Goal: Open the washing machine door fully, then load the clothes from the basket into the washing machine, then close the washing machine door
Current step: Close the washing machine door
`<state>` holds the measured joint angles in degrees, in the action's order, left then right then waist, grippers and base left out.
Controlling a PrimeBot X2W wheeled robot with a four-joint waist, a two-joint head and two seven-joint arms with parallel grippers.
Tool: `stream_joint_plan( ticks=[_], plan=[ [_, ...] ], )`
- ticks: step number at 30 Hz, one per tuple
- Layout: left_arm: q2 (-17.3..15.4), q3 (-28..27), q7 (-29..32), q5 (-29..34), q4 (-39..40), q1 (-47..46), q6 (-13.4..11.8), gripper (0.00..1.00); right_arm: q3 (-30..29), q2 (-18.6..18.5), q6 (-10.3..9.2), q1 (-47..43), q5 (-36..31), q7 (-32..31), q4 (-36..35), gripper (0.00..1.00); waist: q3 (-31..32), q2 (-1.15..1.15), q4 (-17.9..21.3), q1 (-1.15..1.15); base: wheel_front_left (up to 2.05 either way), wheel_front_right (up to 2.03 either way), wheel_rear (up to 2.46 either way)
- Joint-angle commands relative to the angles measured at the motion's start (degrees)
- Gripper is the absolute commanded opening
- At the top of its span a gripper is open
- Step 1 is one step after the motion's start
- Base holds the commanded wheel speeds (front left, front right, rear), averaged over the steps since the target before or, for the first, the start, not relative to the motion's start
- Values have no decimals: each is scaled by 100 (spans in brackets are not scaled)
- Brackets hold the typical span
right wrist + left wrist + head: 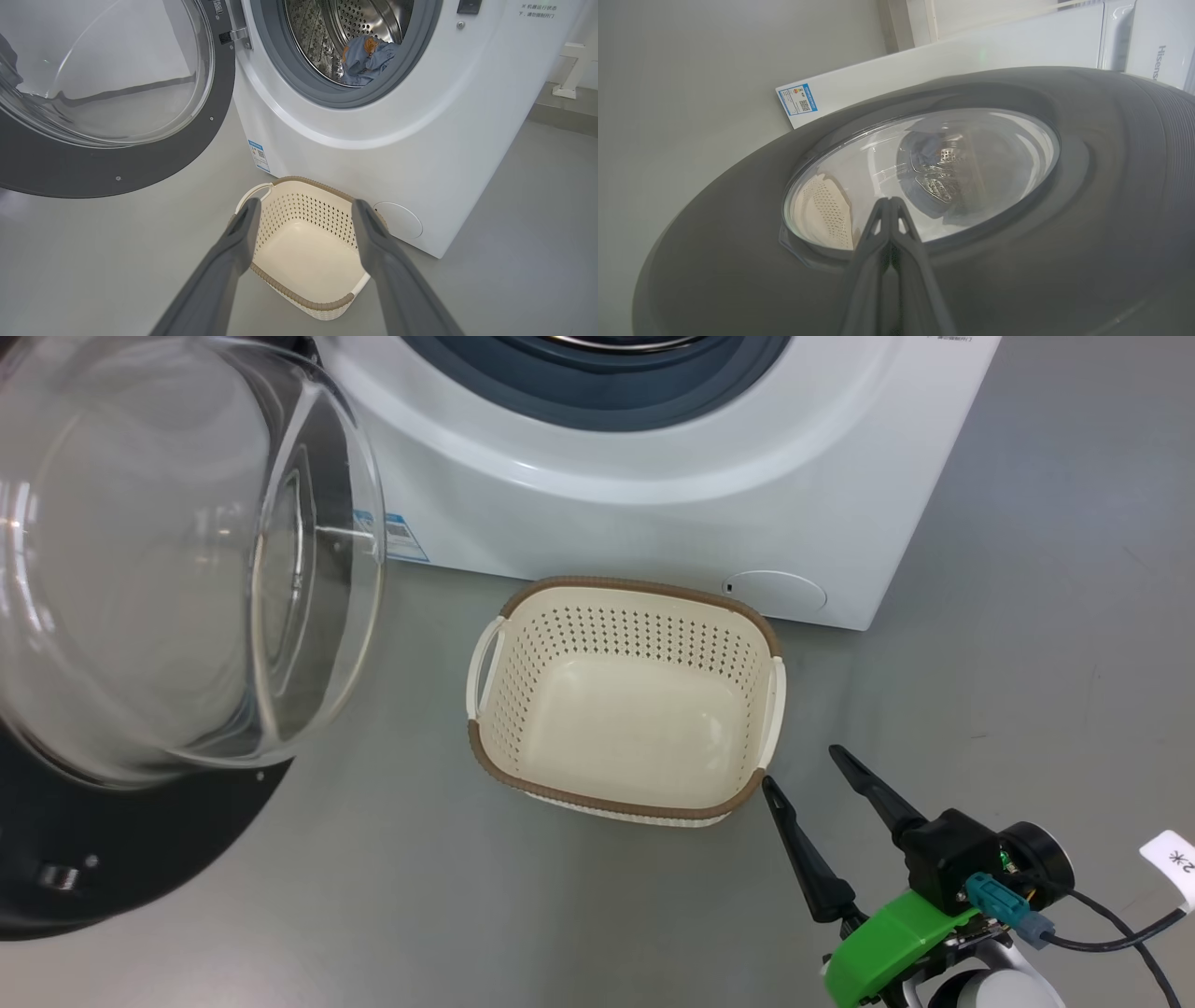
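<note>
The washing machine stands with its door swung open to the left, glass bowl bulging toward me. Blue clothes with an orange patch lie inside the steel drum. The cream basket sits on the floor before the machine with nothing in it. My right gripper hovers open just right of the basket's near corner; in the right wrist view its fingers frame the basket. My left gripper is shut, its tips close against the door's outer face at the glass edge; contact is unclear.
Grey floor surrounds the machine. A blue label sticker and a round filter cover mark its lower front. A pale wall stands beyond the machine. A cable and white tag hang off my right wrist.
</note>
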<state>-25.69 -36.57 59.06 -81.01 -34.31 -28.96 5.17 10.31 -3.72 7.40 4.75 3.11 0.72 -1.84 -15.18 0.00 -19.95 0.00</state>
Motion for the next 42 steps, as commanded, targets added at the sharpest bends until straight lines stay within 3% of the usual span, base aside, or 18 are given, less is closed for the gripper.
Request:
stream_joint_plan(
  ticks=[1, 12, 25, 42],
  plan=[
    [-206, -56, 131, -107, 307, 135, 32, 0, 139, 72, 9, 134, 39, 66, -125, 100, 18, 0, 8, 0, 0, 0, 0],
    [580, 110, 643, -497, 1698, 619, -205, 0, 131, 81, 9, 140, 47, 89, -112, 100, 45, 0, 86, 0, 0, 0, 0],
    [1267, 408, 1075, -813, 2975, 1062, -529, 0, 150, 83, 9, 172, 94, 141, -73, 100, 55, 0, 233, 0, 0, 0, 0],
    [2147, 1068, 886, -891, 3490, 1194, -665, 0, 263, 84, 9, 240, 234, 299, 79, 100, 78, 0, 772, 0, 0, 0, 0]
  ],
)
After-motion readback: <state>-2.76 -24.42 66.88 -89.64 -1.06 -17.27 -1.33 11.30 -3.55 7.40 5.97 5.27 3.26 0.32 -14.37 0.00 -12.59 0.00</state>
